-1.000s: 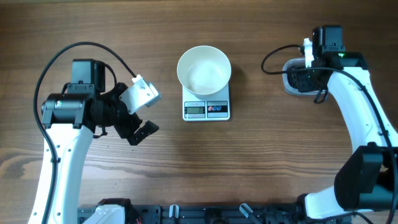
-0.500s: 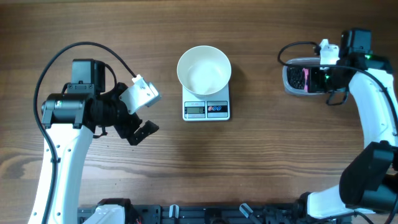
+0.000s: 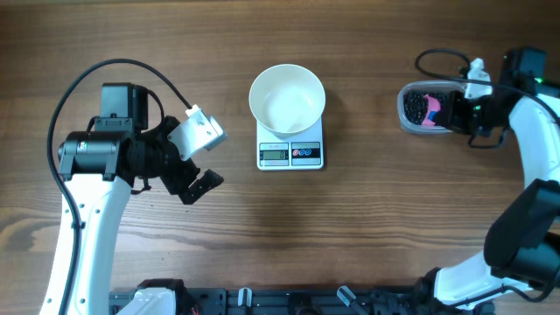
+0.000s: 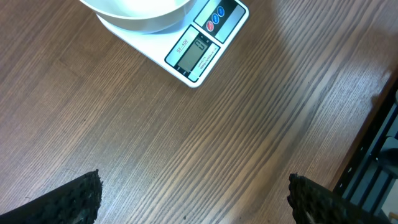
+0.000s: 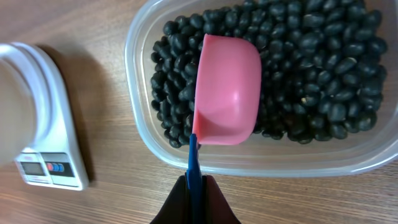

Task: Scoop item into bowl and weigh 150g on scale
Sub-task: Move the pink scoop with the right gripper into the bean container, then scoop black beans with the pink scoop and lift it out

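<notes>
**Right arm pinches scoop over the bean tub; left arm waits open beside the scale**

The right gripper (image 5: 196, 186) is closed tight on the thin blue handle of a pink scoop (image 5: 227, 93). The right wrist view shows this pinch plainly. There the scoop's cup lies over the black beans (image 5: 311, 74), near the left side of the clear plastic tub (image 5: 261, 163). From overhead the same grip is mostly hidden by the arm. Only a sliver of pink scoop (image 3: 430, 112) and a patch of beans (image 3: 413, 107) show inside the tub (image 3: 404, 122), which sits at the right end of the table (image 3: 350, 227), well apart from the scale.

The left gripper (image 4: 199, 208) is spread wide and holds nothing. Its wrist view shows only two dark fingertips (image 4: 81, 199) at the bottom corners, above bare wood. Overhead, the left gripper (image 3: 199, 185) hangs to the left of the scale (image 3: 290, 154), not touching it.

The white bowl (image 3: 287, 98) sits on the scale, covering all but the display edge. The left wrist view catches the bowl's rim (image 4: 137, 12) and the scale's display and three round buttons (image 4: 199, 50); the digits are too small to read.
</notes>
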### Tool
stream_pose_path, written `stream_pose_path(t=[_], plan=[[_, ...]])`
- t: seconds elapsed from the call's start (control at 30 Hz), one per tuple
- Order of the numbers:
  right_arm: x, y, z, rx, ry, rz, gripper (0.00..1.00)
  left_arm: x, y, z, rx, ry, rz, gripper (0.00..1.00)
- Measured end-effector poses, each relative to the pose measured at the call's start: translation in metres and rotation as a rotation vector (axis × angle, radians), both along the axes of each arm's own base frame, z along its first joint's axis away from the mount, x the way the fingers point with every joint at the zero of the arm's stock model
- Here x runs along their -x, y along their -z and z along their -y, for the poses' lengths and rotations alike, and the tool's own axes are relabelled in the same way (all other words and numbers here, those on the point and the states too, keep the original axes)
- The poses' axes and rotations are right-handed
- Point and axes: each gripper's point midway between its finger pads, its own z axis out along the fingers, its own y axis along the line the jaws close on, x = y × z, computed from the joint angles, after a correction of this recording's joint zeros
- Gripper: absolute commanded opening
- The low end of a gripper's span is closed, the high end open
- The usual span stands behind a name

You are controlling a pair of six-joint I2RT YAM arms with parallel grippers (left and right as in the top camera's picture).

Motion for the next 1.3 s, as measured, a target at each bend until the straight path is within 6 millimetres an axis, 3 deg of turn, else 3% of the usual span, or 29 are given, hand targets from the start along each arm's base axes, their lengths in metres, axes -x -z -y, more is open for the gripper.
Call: stream_pose_path(t=[0.2,0.37,0.63,1.0,1.3], plan=[[0.005,0.008,0.024,-0.197,0.112,-0.005,0.04,0.000,0.000,0.000,0.000,0.000,0.000,1.00],[0.006,0.016,0.029,-0.313,0.157,-0.017,0.04,0.000,0.000,0.000,0.000,0.000,0.000,1.00],[0.009,0.020,0.037,-0.360,0.202,-0.027,0.04,0.000,0.000,0.000,0.000,0.000,0.000,1.00],[0.018,0.007,0.071,-0.525,0.327,0.045,0.04,0.000,0.000,0.000,0.000,0.000,0.000,1.00],[0.023,-0.001,0.068,-0.585,0.318,0.063,0.04,0.000,0.000,0.000,0.000,0.000,0.000,1.00]])
